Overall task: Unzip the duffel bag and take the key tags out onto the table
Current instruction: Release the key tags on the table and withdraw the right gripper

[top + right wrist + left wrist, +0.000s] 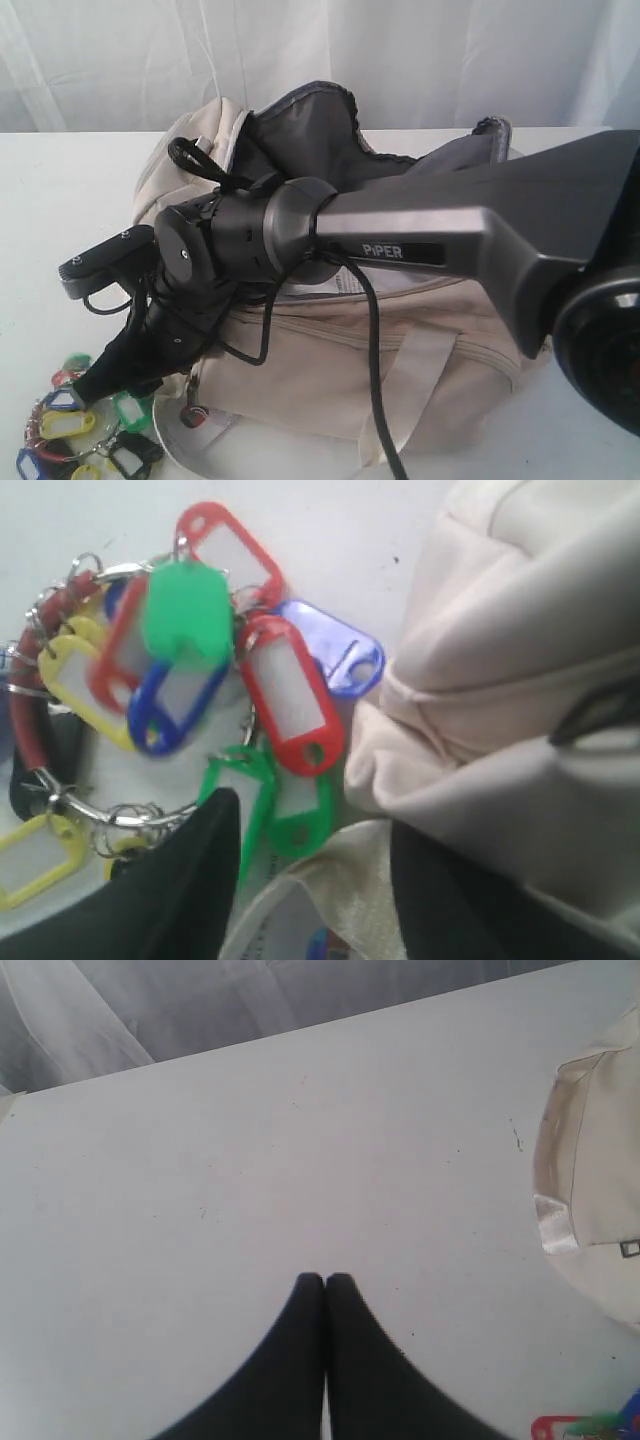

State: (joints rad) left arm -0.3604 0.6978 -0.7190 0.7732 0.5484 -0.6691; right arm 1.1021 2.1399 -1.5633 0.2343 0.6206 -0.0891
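Observation:
The cream duffel bag lies on the white table with its top gaping and its grey lining showing. The bunch of coloured key tags rests on the table by the bag's left end, outside the bag. My right gripper reaches across to it and hovers just above the tags, open, holding nothing. A cream webbing strap lies under the gap between its fingers. My left gripper is shut and empty over bare table, with the bag's end off to one side.
The right arm's dark forearm crosses over the open bag. The bag's white paper hangtag lies beside the key tags. A white curtain hangs behind the table's far edge.

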